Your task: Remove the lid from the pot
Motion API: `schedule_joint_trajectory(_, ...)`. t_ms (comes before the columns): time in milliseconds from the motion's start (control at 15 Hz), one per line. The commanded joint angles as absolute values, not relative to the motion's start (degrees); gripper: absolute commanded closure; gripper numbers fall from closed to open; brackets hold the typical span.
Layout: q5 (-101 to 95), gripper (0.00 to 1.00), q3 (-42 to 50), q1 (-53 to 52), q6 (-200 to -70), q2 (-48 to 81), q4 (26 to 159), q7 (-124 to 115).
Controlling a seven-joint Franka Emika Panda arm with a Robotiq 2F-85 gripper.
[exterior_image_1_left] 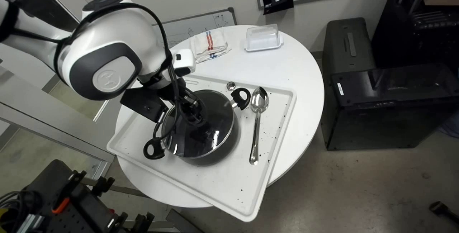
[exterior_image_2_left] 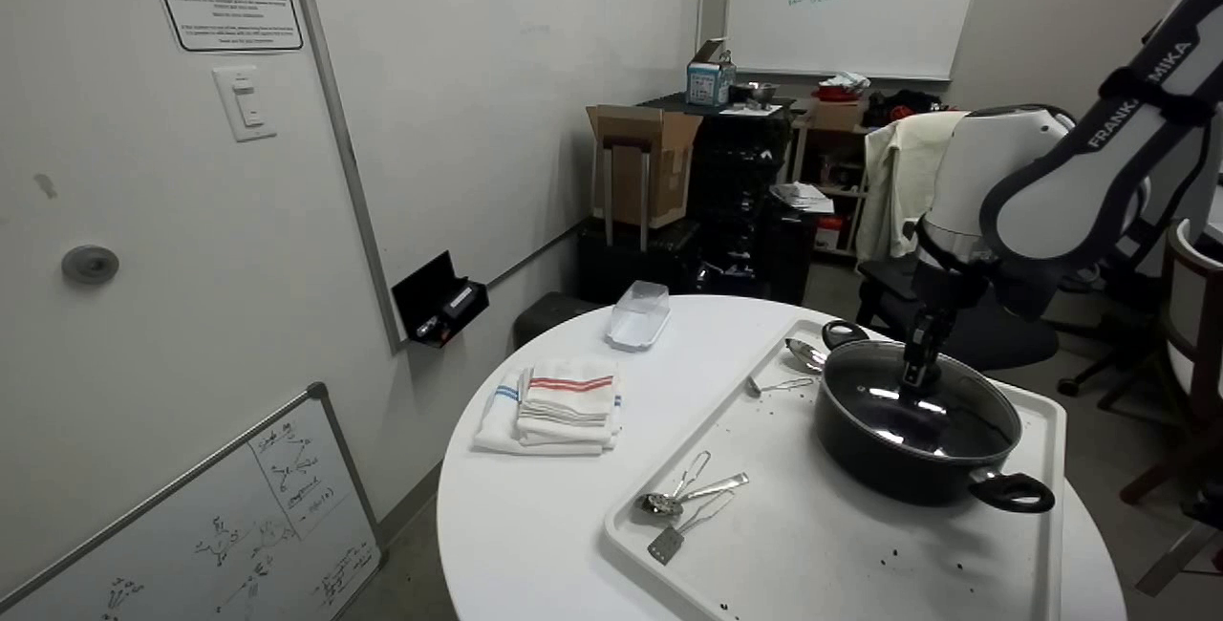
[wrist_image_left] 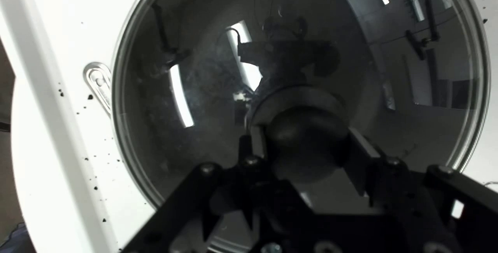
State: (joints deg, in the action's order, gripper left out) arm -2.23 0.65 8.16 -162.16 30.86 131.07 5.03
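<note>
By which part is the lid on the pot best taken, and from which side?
Probably best by the dark knob, from above, pinching opposite sides. It stands up at the centre of the lid, while the surface around is smooth and broad; the lid covers the pot, so a straight lift should suit.

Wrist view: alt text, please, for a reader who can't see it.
Gripper straddling the black knob of a metal-rimmed glass pot lid; it grips the knob. At picture left, a metal utensil handle and dark specks lie on a white tray.
</note>
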Motion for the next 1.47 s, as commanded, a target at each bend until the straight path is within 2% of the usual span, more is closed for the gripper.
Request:
schedule_joint_trajectory(0,-2.42,0.75,0.62,8.09,-161.86,24.84,135.04,7.29)
schedule_joint_trajectory(600,-3.92,0.75,-0.19,4.45,-161.15,17.90,140.86,9.14)
schedule_joint_trajectory(1400,-14.96,0.75,-0.91,-12.26,-162.76,18.81,143.88,2.65)
